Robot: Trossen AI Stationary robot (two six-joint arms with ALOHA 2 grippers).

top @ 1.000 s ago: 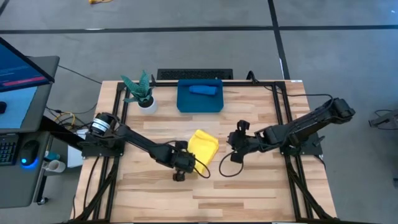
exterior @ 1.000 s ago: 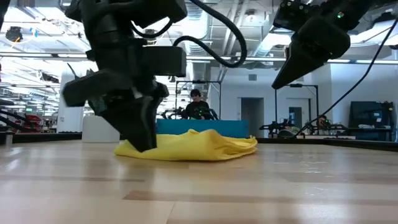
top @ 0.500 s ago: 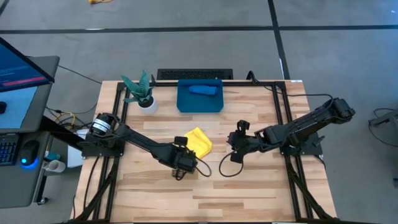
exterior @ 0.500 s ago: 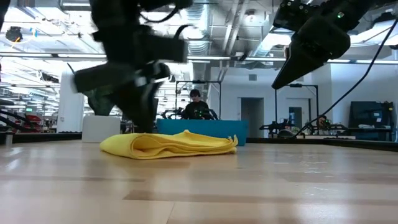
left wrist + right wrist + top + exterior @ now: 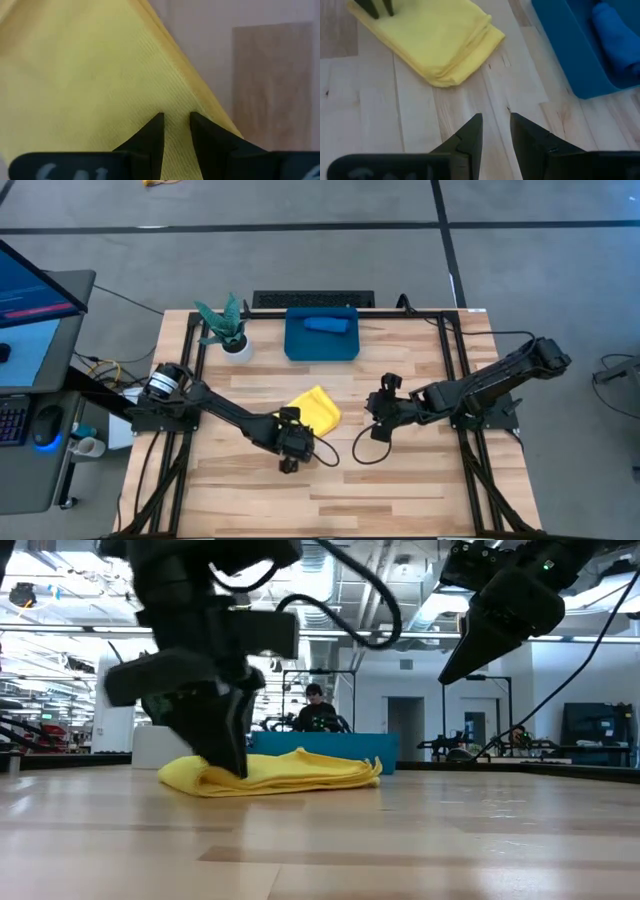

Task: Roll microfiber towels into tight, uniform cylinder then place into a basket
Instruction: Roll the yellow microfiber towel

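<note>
**Yellow towel folded, roll not yet made**

Step in hand, my read: prepping the yellow towel [image 5: 313,408] for rolling. It lies mid-table as a flat folded pad w/ layered edges, not a cylinder. Blue towel [image 5: 326,324] is already rolled and lying in the basket [image 5: 297,347] at the table's far edge.

Left gripper [image 5: 289,448] is down at the yellow towel's near edge; in the wrist view its tips sit right over the cloth w/ a narrow gap between them. Can't tell if any cloth is pinched. Right gripper [image 5: 378,418] hangs above the table just beside the towel, fingers a little apart, holding nothing.

Next move likely calls for turning the cloth over tightly, keeping the roll even; loose layers could slip and splay.

Surface: light wood-plank table [image 5: 400,480] on a black frame. Plant pot [image 5: 236,345] stands beside the basket. Room beyond: open lab, ceiling lights, 1 person [image 5: 316,710] seated far back.
</note>
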